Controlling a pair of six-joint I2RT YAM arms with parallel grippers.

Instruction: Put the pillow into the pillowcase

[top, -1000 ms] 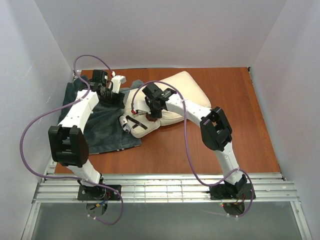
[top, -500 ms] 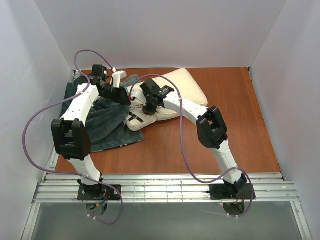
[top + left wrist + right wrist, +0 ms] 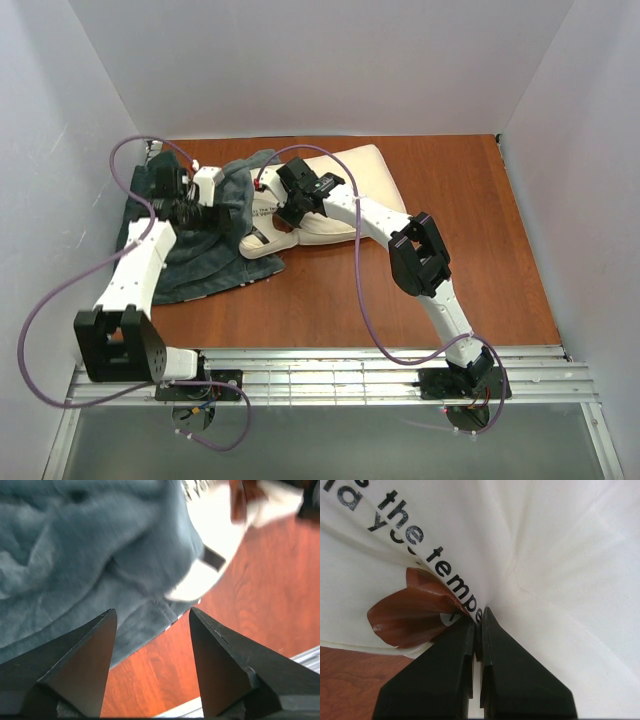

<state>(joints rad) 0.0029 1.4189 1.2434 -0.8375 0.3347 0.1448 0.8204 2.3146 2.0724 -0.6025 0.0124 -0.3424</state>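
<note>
The pillow lies at the far side of the table, its left end overlapping the rumpled pillowcase. My right gripper pinches the pillow's printed fabric. My left gripper hangs spread wide over the plush, empty.

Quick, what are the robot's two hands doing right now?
Left gripper: open, holding nothing, over the pillowcase.
Right gripper: shut, pinching the pillow.
</note>
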